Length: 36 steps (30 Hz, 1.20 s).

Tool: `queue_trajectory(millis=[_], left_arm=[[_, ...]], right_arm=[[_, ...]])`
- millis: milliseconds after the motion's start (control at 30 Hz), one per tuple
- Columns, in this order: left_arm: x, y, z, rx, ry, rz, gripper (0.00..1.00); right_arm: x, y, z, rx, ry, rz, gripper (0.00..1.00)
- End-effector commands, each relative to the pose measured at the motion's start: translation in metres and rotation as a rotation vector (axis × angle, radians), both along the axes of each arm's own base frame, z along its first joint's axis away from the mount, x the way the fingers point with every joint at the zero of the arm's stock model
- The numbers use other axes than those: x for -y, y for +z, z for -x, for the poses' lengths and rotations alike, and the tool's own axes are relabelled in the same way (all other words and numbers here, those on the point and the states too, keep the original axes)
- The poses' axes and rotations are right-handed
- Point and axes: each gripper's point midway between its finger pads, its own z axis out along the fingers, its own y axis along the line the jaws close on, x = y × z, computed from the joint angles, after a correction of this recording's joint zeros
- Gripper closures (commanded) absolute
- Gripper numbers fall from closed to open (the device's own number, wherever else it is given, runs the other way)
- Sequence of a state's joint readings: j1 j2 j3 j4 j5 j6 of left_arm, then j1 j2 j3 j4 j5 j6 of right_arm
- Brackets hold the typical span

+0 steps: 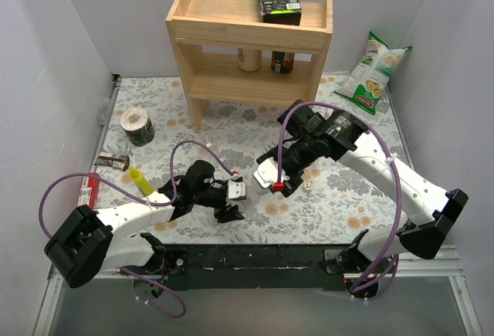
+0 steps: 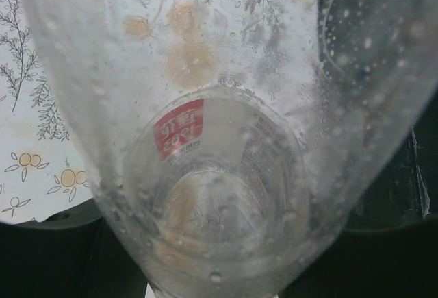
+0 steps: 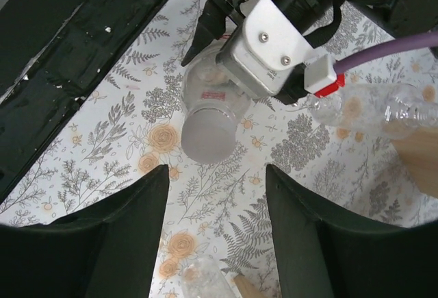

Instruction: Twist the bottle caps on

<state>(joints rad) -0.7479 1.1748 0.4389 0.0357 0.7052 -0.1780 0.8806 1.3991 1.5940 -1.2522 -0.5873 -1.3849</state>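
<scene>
A desk (image 1: pixel 340 206) covered in floral cloth is seen, with a wooden shelf (image 1: pixel 247 39) set at its far side. Near the front middle, the left gripper (image 1: pixel 230 205) is closed around a clear bottle (image 3: pixel 209 123), which fills the left wrist view. The right gripper (image 3: pixel 215 181) is pointed at that bottle from close by, its jaws partly apart with nothing held between them. A second clear bottle (image 3: pixel 369 109) is laid on the cloth beside the left gripper.

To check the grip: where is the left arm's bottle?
In the right wrist view, the bottle is mid-frame, clamped in the left end effector, above the floral tablecloth.
</scene>
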Motion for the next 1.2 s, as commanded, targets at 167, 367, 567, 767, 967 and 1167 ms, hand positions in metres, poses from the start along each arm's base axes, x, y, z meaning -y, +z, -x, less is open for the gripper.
queue_trajectory(millis=[167, 367, 567, 767, 967, 1167], left_arm=[[0.009, 0.015, -0.005, 0.018, -0.032, 0.038, 1.00], [0.012, 0.019, -0.007, 0.022, -0.029, 0.053, 1.00], [0.013, 0.020, -0.007, 0.023, -0.029, 0.057, 1.00], [0.013, 0.022, -0.008, 0.018, -0.015, 0.066, 1.00], [0.016, 0.028, -0.014, -0.003, 0.034, 0.085, 1.00], [0.020, 0.041, -0.027, -0.006, 0.105, 0.109, 1.00]], right_arm=[[-0.006, 0.005, 0.015, -0.019, 0.126, -0.046, 0.38], [-0.009, 0.001, 0.015, -0.038, 0.133, -0.041, 0.41], [-0.011, -0.001, 0.015, -0.035, 0.146, -0.038, 0.45], [-0.013, -0.002, 0.015, -0.035, 0.154, -0.038, 0.53], [-0.014, -0.004, 0.015, -0.041, 0.142, -0.021, 0.69], [-0.013, -0.012, 0.004, -0.066, 0.047, 0.055, 0.85]])
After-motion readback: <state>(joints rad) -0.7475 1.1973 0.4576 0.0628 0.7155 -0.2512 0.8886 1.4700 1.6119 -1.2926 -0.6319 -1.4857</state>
